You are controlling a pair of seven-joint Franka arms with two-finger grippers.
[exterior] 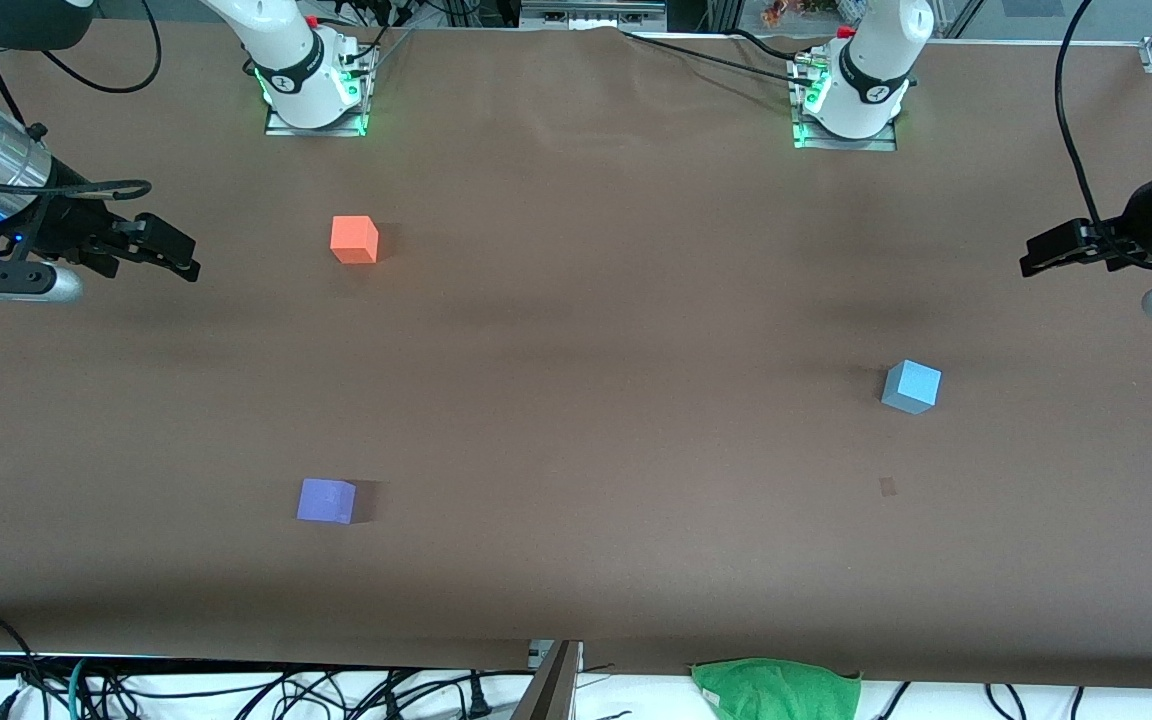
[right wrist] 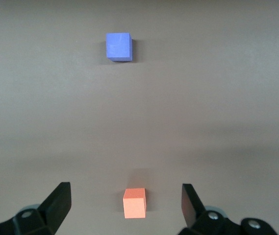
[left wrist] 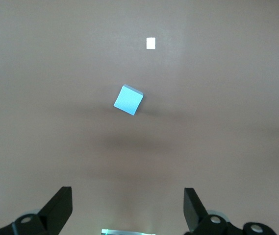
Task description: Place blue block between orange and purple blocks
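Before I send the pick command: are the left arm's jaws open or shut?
Open: the left gripper shows its jaws spread wide with nothing between them.

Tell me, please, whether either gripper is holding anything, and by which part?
Nothing is held: the left gripper and right gripper hang open above the table, jaws empty.

The gap between the orange block [exterior: 354, 240] and the purple block [exterior: 326, 501] is left wholly open; bare table [exterior: 576, 400] is seen there in the right wrist view. The blue block [exterior: 911, 387] stands alone toward the left arm's end, approachable from every side. A small flat patch [exterior: 887, 487] lies nearer the front camera. Both blocks are well apart from it.
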